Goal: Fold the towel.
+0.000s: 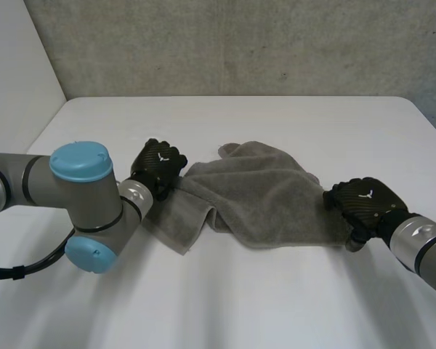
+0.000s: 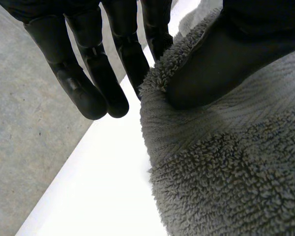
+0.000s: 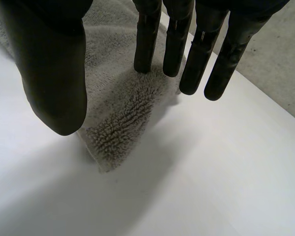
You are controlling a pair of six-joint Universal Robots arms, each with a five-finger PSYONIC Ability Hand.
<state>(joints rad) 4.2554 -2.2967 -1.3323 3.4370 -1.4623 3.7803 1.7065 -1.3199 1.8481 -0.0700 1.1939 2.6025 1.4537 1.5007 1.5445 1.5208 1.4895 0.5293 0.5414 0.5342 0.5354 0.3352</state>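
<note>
A grey terry towel (image 1: 254, 196) lies rumpled in the middle of the white table, with a fold hanging toward its front left. My left hand (image 1: 156, 167) is at the towel's left edge. In the left wrist view its thumb (image 2: 211, 69) digs into the towel (image 2: 226, 172), and the pile bunches up between the thumb and the nearly straight fingers (image 2: 88, 88). My right hand (image 1: 360, 203) rests at the towel's right edge. In the right wrist view it hovers over a towel corner (image 3: 123, 113), fingers (image 3: 147, 44) straight and thumb held wide apart.
The white table (image 1: 276, 291) stretches bare in front of and behind the towel. A grey concrete wall (image 1: 240, 43) stands behind the table's far edge. My left arm's elbow (image 1: 83, 203) lies low over the table's left side.
</note>
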